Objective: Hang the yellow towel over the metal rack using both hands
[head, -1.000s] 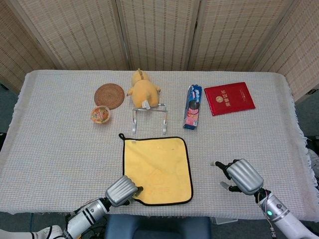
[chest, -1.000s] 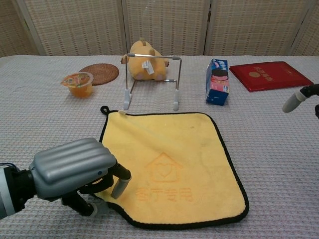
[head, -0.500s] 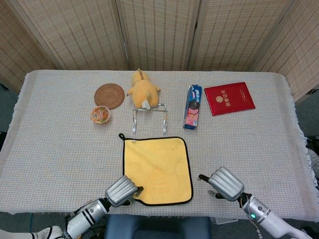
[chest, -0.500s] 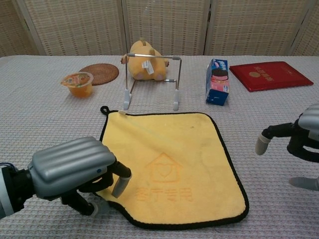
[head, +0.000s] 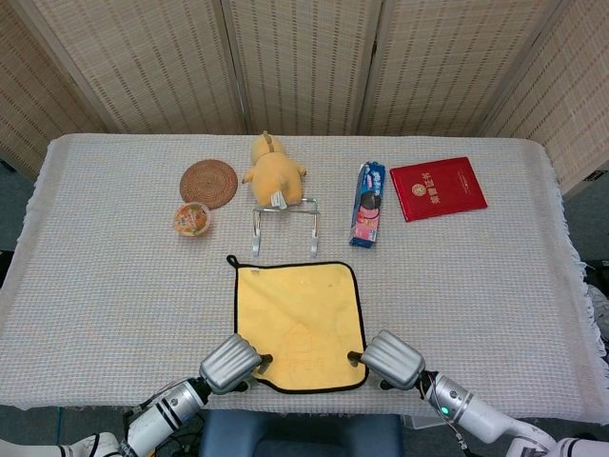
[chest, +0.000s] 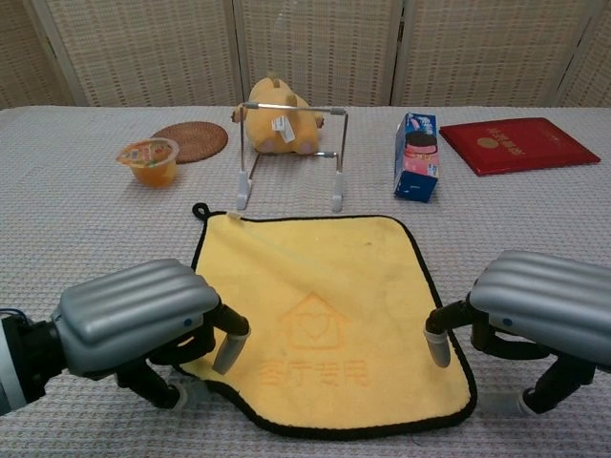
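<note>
The yellow towel (head: 300, 319) (chest: 325, 315) with a black hem lies flat near the table's front edge. Beyond its far edge stands the small metal rack (head: 312, 238) (chest: 337, 197), upright and bare. My left hand (head: 231, 363) (chest: 134, 320) sits at the towel's near-left corner. One of its fingertips (chest: 224, 355) and the thumb pinch the cloth's edge, the thumb beneath it, and the corner itself is hidden under the hand. My right hand (head: 392, 358) (chest: 544, 305) is at the near-right corner. It has a fingertip (chest: 437, 345) over the hem and its thumb apart on the table, and it holds nothing.
Behind the rack sits a yellow plush toy (head: 274, 171). A round woven coaster (head: 208, 183) and a jelly cup (head: 192, 218) are to the left. A blue biscuit pack (head: 368, 205) and a red booklet (head: 438, 188) are to the right. Both hands are close to the table's front edge.
My right hand has swept in from the right and reached the towel's near-right corner. The left hand and the towel have stayed put.
</note>
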Controlling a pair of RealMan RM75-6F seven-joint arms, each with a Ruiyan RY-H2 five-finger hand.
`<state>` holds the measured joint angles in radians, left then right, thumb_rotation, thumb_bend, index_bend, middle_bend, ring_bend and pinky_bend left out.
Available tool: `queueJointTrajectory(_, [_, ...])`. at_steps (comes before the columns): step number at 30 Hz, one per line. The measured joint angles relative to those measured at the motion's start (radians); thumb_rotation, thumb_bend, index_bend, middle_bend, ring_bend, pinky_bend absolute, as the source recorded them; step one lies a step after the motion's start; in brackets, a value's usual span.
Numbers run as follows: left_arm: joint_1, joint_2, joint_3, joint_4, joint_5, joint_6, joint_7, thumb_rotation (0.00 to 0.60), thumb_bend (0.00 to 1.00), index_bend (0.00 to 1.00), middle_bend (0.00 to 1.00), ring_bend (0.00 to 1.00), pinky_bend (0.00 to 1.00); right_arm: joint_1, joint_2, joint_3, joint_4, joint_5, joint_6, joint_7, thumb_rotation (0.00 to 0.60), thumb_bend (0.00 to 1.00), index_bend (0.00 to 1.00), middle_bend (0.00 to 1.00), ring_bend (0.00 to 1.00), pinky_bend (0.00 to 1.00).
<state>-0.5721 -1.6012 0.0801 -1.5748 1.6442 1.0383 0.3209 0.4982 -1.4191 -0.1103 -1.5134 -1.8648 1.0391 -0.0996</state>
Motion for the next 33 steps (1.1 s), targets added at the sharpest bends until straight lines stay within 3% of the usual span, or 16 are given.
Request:
queueJointTrajectory(17, [-0.002, 0.000, -0.001, 0.009, 0.006, 0.013, -0.020, 0.600, 0.41, 0.65, 0.97, 0.87, 1.00, 0.023, -0.028, -0.028, 0.015, 0.020, -0.002, -0.025, 0.600, 0.23, 0.47, 0.98, 1.00, 1.00])
queueJointTrajectory(26, [0.001, 0.005, -0.002, 0.008, 0.000, 0.018, -0.022, 0.600, 0.41, 0.65, 0.97, 0.87, 1.00, 0.047, -0.056, -0.020, 0.026, 0.041, -0.032, -0.050, 0.600, 0.31, 0.49, 0.98, 1.00, 1.00])
queueJointTrajectory(33, [0.003, 0.007, -0.003, 0.010, -0.001, 0.025, -0.036, 0.600, 0.41, 0.66, 0.97, 0.87, 1.00, 0.056, -0.068, -0.014, 0.031, 0.049, -0.021, -0.048, 0.600, 0.44, 0.60, 1.00, 1.00, 1.00])
